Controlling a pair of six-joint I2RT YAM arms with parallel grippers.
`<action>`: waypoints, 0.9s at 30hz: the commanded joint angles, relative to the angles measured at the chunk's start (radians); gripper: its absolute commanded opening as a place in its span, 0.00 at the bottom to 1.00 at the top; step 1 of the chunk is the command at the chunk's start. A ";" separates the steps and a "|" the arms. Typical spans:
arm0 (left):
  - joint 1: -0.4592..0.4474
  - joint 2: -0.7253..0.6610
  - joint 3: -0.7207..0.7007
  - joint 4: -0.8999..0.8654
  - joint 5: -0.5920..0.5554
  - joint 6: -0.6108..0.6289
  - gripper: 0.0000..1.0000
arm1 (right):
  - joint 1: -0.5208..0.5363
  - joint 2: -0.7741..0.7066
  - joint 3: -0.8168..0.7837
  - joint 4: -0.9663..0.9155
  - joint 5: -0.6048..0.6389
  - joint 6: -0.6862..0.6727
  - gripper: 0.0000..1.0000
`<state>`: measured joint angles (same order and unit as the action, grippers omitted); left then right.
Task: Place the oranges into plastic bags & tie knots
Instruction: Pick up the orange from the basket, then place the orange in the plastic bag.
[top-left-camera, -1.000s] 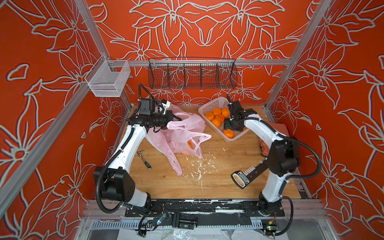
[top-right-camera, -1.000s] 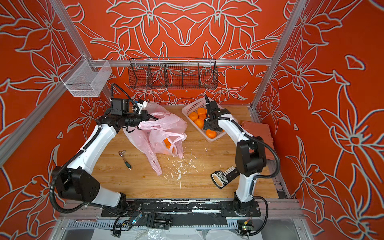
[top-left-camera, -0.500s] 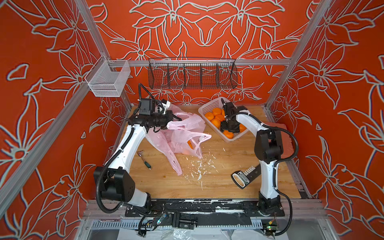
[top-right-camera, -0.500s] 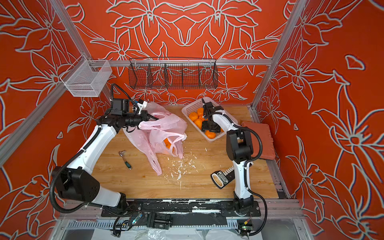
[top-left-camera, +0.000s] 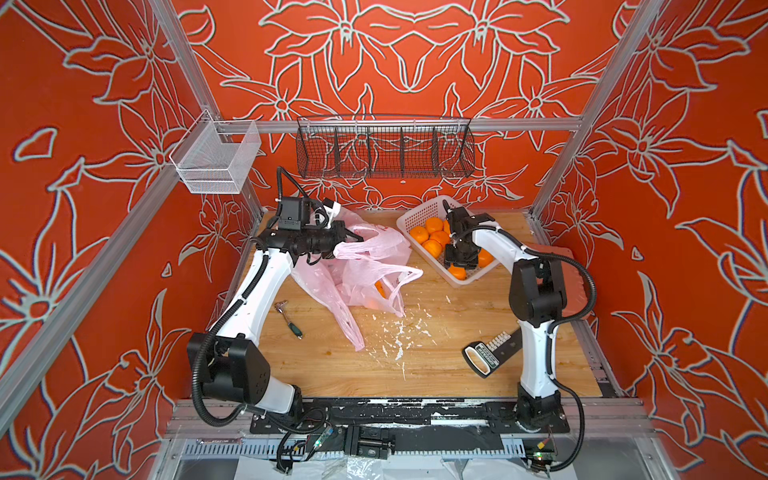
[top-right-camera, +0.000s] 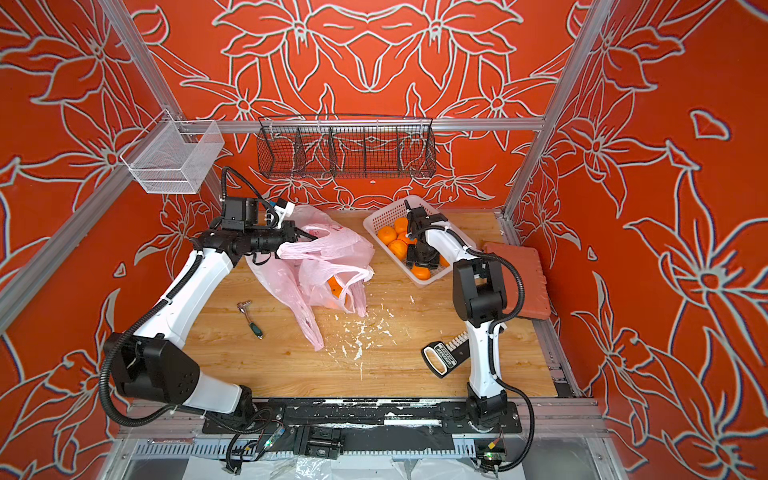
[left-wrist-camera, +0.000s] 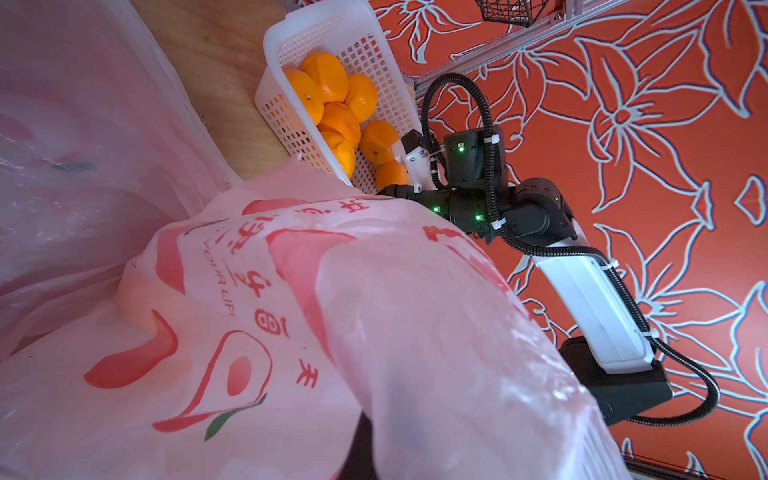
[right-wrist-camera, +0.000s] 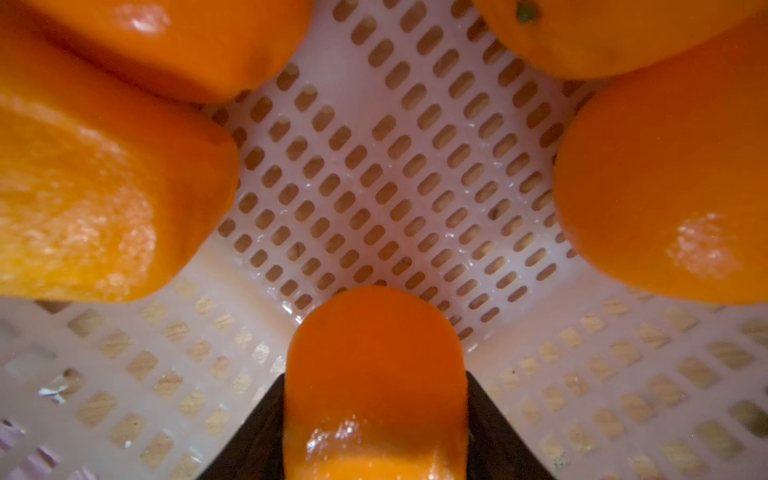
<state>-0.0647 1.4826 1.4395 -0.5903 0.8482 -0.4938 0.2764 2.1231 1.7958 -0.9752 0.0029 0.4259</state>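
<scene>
A pink plastic bag (top-left-camera: 365, 266) (top-right-camera: 328, 257) with red prints lies crumpled at the table's back left. My left gripper (top-left-camera: 355, 240) (top-right-camera: 309, 239) is shut on the bag's upper edge; in the left wrist view the bag (left-wrist-camera: 291, 311) covers the jaws. One orange (top-left-camera: 380, 289) (top-right-camera: 334, 284) shows through the bag. Several oranges (top-left-camera: 432, 239) (left-wrist-camera: 328, 79) fill the pale perforated basket (top-left-camera: 419, 206) (top-right-camera: 384, 214). My right gripper (top-left-camera: 457, 266) (right-wrist-camera: 376, 415) reaches down into the basket, shut on an orange (right-wrist-camera: 374, 365) pressed between both black fingers. No knots are visible.
A small ratchet tool (top-left-camera: 289, 318) lies left of the bag. White scraps (top-left-camera: 395, 332) litter the table's middle. A black handled tool (top-left-camera: 484, 357) lies beside the right arm's base, and a red-brown board (top-right-camera: 519, 278) lies at the right edge. Wire baskets (top-left-camera: 384, 145) hang on the back wall.
My right gripper has dropped deeper into the basket and its jaws have narrowed onto an orange, while the arm's elbow swung inward. The left arm and bag have stayed still.
</scene>
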 joint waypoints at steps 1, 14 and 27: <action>0.005 0.004 0.006 0.002 0.005 0.013 0.00 | -0.002 -0.108 -0.029 -0.011 0.048 0.013 0.45; 0.006 0.011 0.013 0.003 0.006 0.009 0.00 | 0.061 -0.574 -0.260 0.221 -0.158 0.005 0.36; 0.006 0.007 0.015 -0.002 0.009 0.004 0.00 | 0.353 -0.709 -0.333 0.438 -0.466 0.081 0.35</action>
<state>-0.0643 1.4872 1.4395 -0.5903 0.8486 -0.4946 0.6003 1.4273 1.4727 -0.6296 -0.3725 0.4660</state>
